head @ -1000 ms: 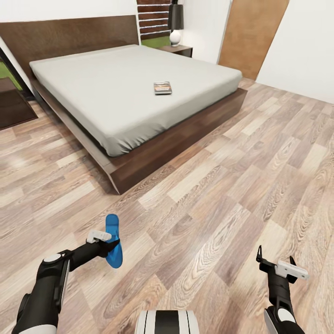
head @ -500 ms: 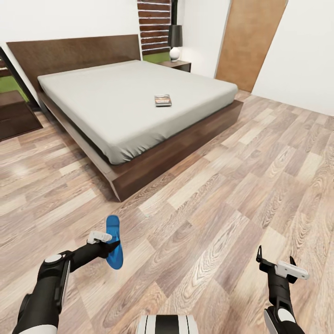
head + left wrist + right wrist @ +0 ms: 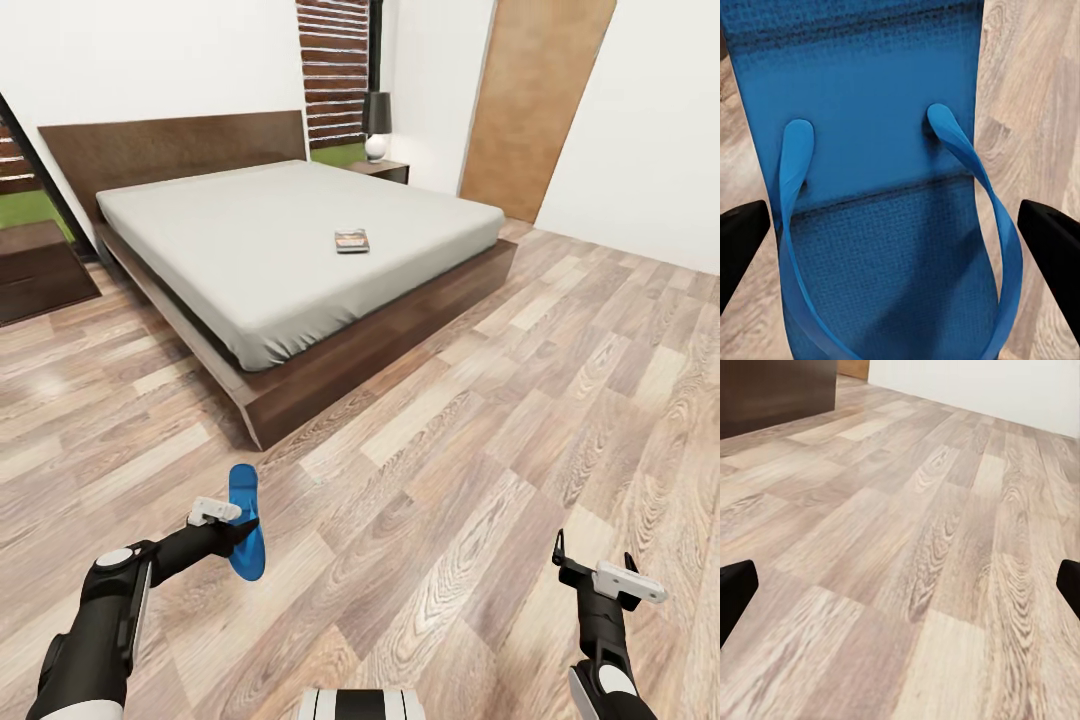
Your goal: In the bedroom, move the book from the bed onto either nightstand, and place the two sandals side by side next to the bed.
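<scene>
1. Sandal first: the left end effector (image 3: pixel 243 528), at the lower left of the head view, is clamped on one bright blue sandal (image 3: pixel 245 520), which it holds off the wood-plank floor (image 3: pixel 450 470). In the left wrist view the sandal's sole and both straps (image 3: pixel 967 165) lie between the dark fingertips (image 3: pixel 1050 232), one at each edge of the frame. It looks gripped across its width, likely so it can be carried flat and set down sole-first.

2. The right end effector (image 3: pixel 598 572), at the lower right of the head view, has its fingers apart and holds nothing. Its wrist view looks along bare floorboards, with the dark bed frame at the upper left. Kept free, it could take the next item.

3. The bed (image 3: pixel 300 250) stands well apart from both arms, in the upper middle of the head view, with its near corner pointing toward the robot. The book (image 3: pixel 351 241) lies flat on the mattress, toward the right side, not yet moved.

4. A nightstand (image 3: pixel 378 170) with a dark-shaded lamp (image 3: pixel 376 125) sits beyond the bed's far right corner, beside the brown door (image 3: pixel 530 100).

5. My judgement: the robot is in transit with the sandal, which must be set on the floor next to the bed.
</scene>
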Tool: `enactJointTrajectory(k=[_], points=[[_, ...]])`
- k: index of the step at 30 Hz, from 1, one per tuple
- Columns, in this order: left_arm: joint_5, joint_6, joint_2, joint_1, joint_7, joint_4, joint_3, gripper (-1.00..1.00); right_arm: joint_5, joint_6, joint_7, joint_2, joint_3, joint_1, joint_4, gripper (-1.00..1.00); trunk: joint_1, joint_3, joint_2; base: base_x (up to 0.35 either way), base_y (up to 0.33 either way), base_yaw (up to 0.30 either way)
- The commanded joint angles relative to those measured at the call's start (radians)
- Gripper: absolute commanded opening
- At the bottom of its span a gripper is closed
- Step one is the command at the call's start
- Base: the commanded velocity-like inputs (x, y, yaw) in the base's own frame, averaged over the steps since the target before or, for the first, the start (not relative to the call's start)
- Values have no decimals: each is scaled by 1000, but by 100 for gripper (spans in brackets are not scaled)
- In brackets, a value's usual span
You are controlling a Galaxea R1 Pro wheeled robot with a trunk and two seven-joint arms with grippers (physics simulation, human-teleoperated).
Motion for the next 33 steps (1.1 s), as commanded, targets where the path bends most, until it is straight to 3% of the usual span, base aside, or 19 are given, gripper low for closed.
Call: enactJointTrajectory(k=[1,33], points=[[-5,8,-1,-1,-7,-1,3,-100,-1,-3,-3,0,1,0,1,100,-1,3,0,0,0,0],[-5,8,-1,-1,-7,-1,3,-100,2,0,-2,1,2,0,2,100,-15,127,7,0,0,0]])
